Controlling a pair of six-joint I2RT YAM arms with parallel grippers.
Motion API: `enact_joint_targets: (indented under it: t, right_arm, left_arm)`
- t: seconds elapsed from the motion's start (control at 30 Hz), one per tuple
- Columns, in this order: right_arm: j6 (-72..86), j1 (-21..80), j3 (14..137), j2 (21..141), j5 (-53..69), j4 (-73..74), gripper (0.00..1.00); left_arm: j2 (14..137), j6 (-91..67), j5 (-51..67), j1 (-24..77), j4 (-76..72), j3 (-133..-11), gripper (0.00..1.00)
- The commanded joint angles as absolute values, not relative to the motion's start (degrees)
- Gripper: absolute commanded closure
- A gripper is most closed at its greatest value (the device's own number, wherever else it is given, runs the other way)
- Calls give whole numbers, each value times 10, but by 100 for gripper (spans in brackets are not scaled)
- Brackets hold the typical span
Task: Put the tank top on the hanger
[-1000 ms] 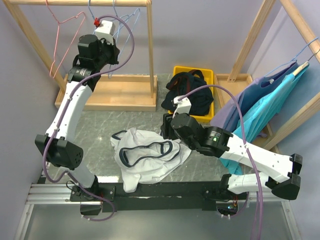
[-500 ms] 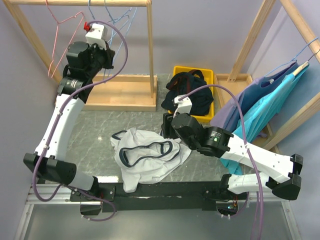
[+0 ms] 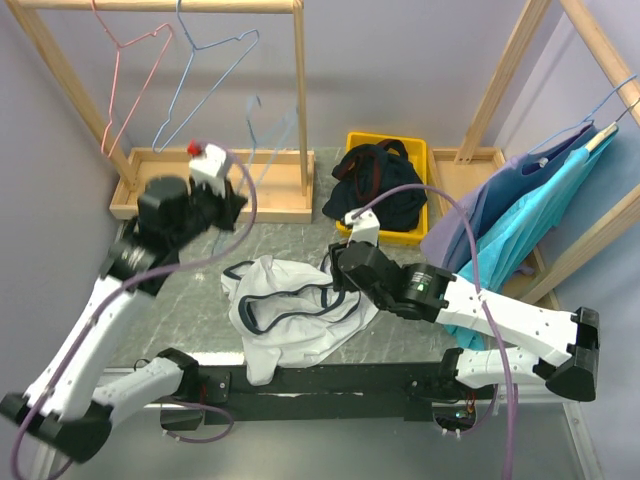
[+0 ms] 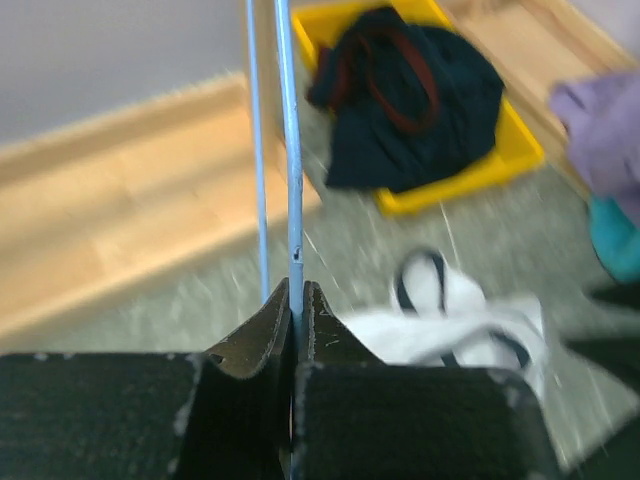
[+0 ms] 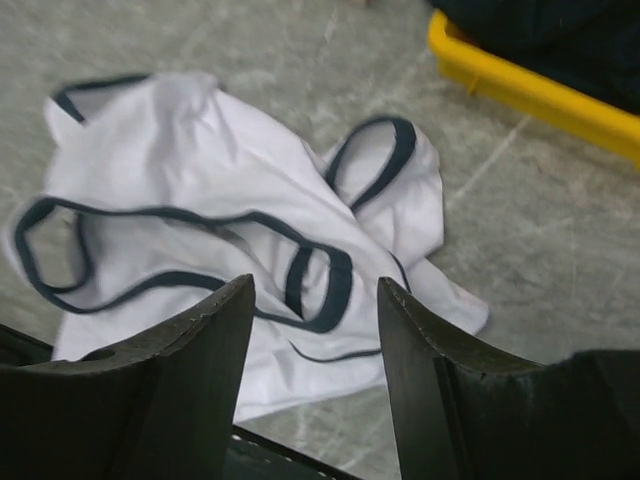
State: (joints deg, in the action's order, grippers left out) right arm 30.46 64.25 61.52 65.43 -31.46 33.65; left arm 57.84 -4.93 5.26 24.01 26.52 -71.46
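At the far left a thin pink wire hanger (image 3: pixel 128 75) and a light-blue wire one (image 3: pixel 205 75) hang from the wooden rail (image 3: pixel 160 5), well above and behind the left pincer (image 4: pixel 296 300), left there because they are not needed. That pincer has its two dark jaws pressed together on the wire of a second thin light-blue triangular hanger (image 3: pixel 262 135), which rises straight up from between the fingertips in the left wrist view; pinching it low on the wire lets the hook and shoulders stand free of the arm, so that a garment could be threaded onto them. Ahead and to the right of this pincer, flat on the grey marbled worktop (image 3: pixel 190 255), lies the white sleeveless tank top with navy trim (image 3: pixel 290 315), crumpled, its armholes and neck lying as open loops, no part of it yet on the wire. The right pincer (image 5: pixel 315 330) hangs directly over the shirt with its jaws spread and nothing between them; the trimmed loops lie just under and between its fingers, which looks like a stance for picking up a strap or the neck edge. Beyond that pincer a yellow plastic bin (image 3: pixel 425 235) holds a dark navy garment (image 3: pixel 380 180), and farther right teal and purple shirts (image 3: pixel 520 205) hang from another rail, apart from the work.
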Motion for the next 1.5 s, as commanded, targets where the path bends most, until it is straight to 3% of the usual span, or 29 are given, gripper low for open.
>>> enact_joint_targets:
  t: [0.0, 0.13, 0.23, 0.6, 0.7, 0.73, 0.93, 1.47]
  right_arm:
    - [326, 638, 568, 643, -314, 316, 41]
    - [339, 636, 523, 646, -284, 286, 43]
    - [341, 634, 512, 667, -273, 276, 43]
    - [331, 606, 514, 758, -240, 246, 53]
    - [329, 578, 504, 759, -236, 247, 68]
    - [328, 556, 494, 750, -226, 243, 77]
    - [315, 498, 492, 743, -199, 214, 100]
    - [297, 442, 519, 750, -214, 206, 100]
  left_arm:
    - [489, -103, 47, 290, 336, -633, 99]
    - [381, -148, 59, 328, 354, -549, 99]
    - [355, -145, 68, 352, 418, -588, 99]
    - [411, -134, 84, 358, 540, -678, 99]
    - [425, -127, 94, 374, 548, -694, 99]
    - [432, -127, 86, 393, 556, -699, 99]
    - [497, -127, 26, 466, 599, -745, 99]
    - [528, -120, 38, 509, 608, -752, 99]
